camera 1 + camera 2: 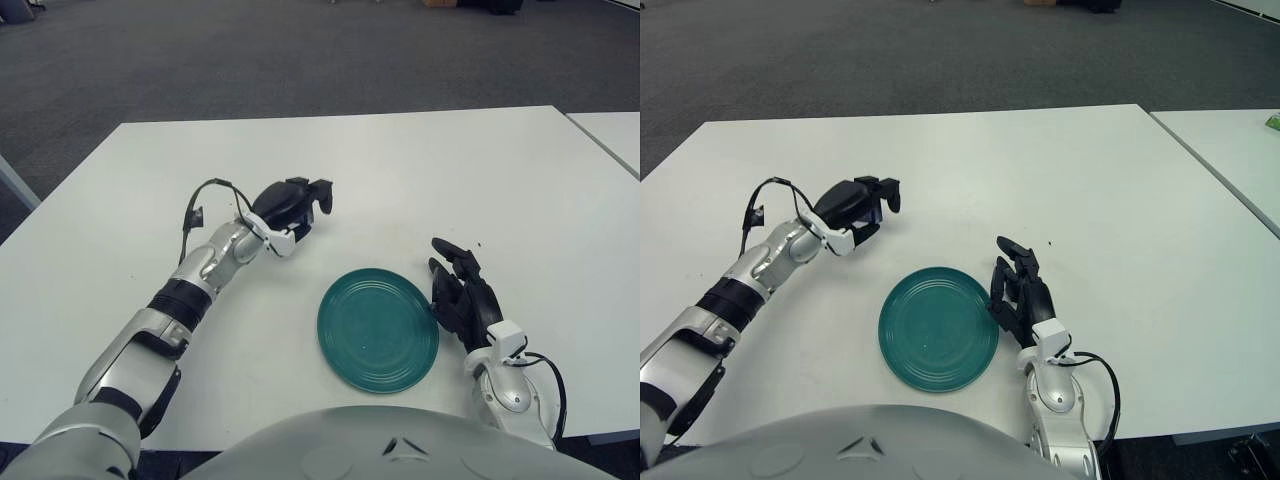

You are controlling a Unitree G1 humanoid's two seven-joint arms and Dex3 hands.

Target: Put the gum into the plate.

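A teal plate (378,328) lies on the white table (420,170) near its front edge, with nothing on it. My left hand (300,205) hangs over the table up and to the left of the plate, its black fingers curled around a small blue object, the gum (876,212), which is mostly hidden by the fingers. My right hand (462,295) shows just right of the plate's rim, with its fingers spread and holding nothing.
A second white table (610,130) adjoins at the far right, with a small green item (1272,122) on it. Grey carpet lies beyond the table's far edge. A black cable loops off my left wrist (205,195).
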